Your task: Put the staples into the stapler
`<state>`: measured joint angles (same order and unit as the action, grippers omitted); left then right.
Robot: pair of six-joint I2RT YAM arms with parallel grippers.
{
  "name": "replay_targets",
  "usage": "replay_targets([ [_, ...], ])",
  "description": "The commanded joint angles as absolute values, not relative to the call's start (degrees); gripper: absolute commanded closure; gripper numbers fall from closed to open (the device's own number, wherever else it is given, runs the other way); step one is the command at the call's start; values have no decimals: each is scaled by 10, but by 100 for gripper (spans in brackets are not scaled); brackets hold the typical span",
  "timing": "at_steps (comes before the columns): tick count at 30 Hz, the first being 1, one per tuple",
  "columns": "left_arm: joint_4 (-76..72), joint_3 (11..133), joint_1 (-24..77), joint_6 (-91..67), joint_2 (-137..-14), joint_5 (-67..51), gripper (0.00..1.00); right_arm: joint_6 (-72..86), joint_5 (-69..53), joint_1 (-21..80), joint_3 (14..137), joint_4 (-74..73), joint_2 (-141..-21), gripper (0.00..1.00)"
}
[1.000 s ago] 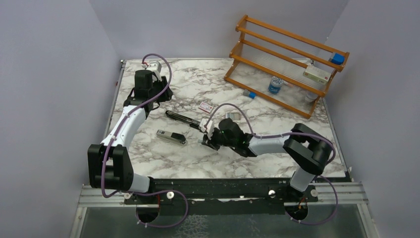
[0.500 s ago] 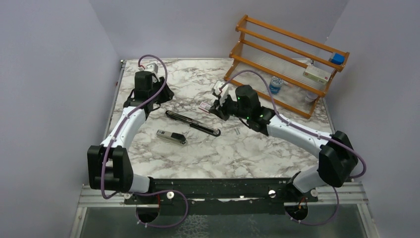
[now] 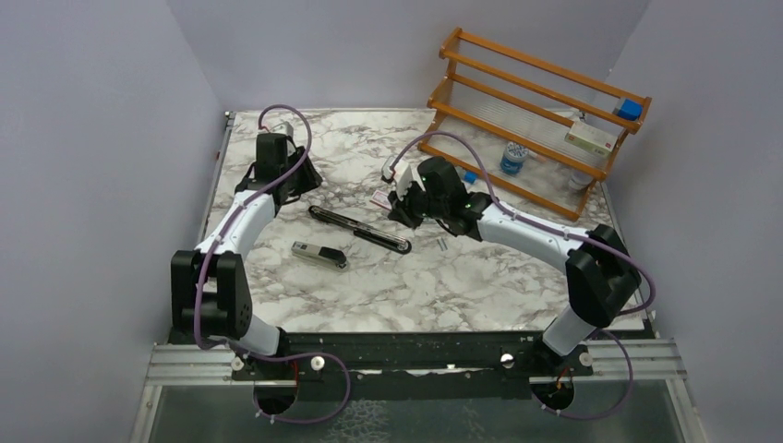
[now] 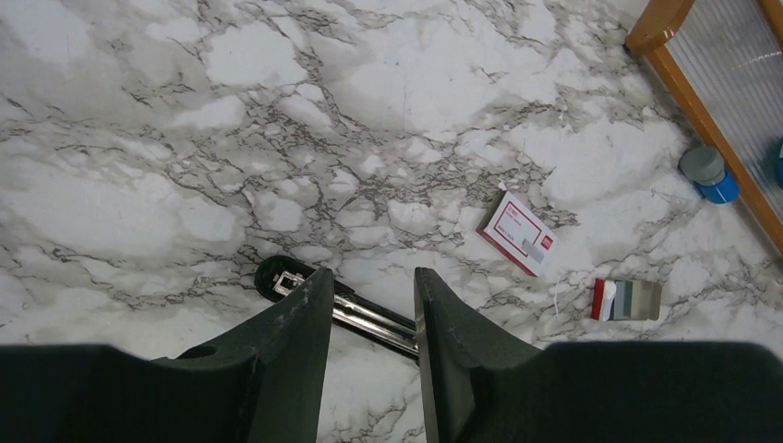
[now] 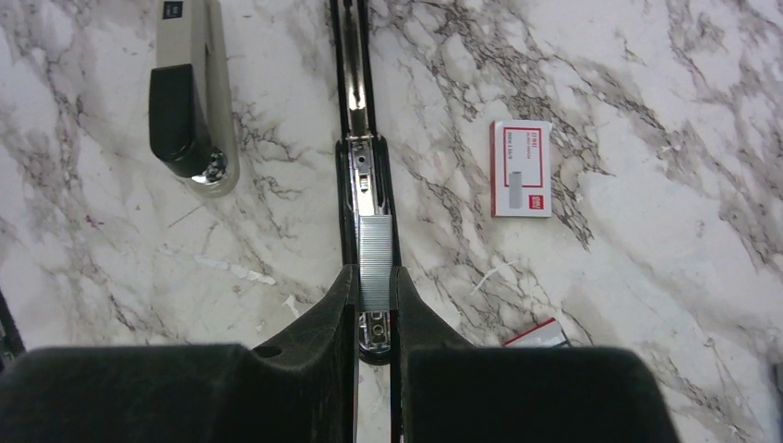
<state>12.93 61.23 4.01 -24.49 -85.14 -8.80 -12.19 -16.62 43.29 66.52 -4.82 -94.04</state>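
Note:
The black stapler [image 3: 358, 230] lies swung open flat on the marble, its silver channel [image 5: 358, 138] facing up. My right gripper [image 5: 374, 273] is shut on a silver-grey strip of staples [image 5: 375, 249], held lengthwise over the near end of that channel; I cannot tell whether the strip touches it. The pink-red staples box [image 5: 521, 169] lies to the right of the stapler, and its open tray [image 4: 628, 300] lies close by. My left gripper [image 4: 369, 297] hangs open and empty above the stapler's far end [image 4: 280, 275]. In the top view the right gripper [image 3: 400, 213] is over the stapler's right end.
A second stapler, grey and black [image 3: 319, 255], lies in front of the open one. A wooden rack [image 3: 531, 111] stands at the back right with a bottle [image 3: 513, 159] and small boxes. Scraps of paper litter the marble [image 5: 231, 269].
My right arm swung from the front centre to the back near the staples box, then settled over the stapler's right end. The left arm shifted slightly; its jaws stayed open.

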Motion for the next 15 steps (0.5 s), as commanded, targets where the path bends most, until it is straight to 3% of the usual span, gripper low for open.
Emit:
replay_targets([
  [1,115,604,34,-261,-872,-81,59,-116,-95,435,649,-4,-921,99],
  [15,148,612,31,-249,-906,-77,61,-71,-109,415,684,-8,-947,99],
])
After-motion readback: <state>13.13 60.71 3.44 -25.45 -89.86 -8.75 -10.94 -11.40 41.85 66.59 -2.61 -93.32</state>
